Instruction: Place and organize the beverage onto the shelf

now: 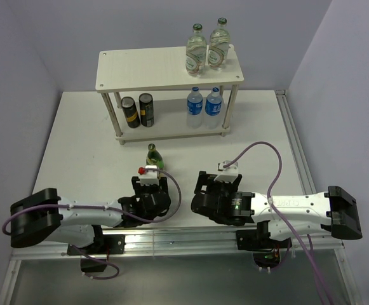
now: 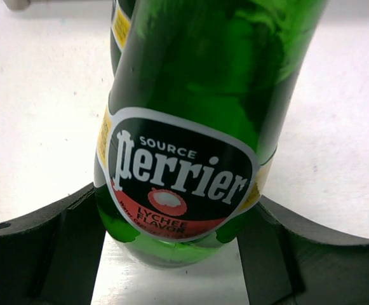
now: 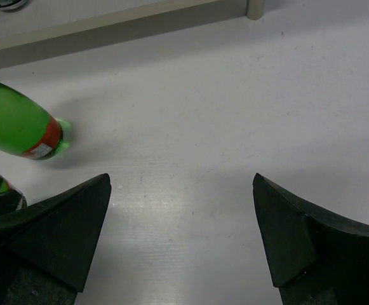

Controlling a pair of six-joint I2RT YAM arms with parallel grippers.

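A green Perrier bottle is held just above the white table in front of the shelf. My left gripper is around its lower body. In the left wrist view the bottle fills the gap, and both fingers press its sides near the base. A second dark green bottle with a yellow label edge shows just behind it. My right gripper is open and empty over bare table. A green bottle shows to its left.
The shelf's top board holds two clear glass bottles at its right end. The lower board holds two dark cans on the left and two blue-labelled water bottles on the right. Grey walls close in behind and at both sides.
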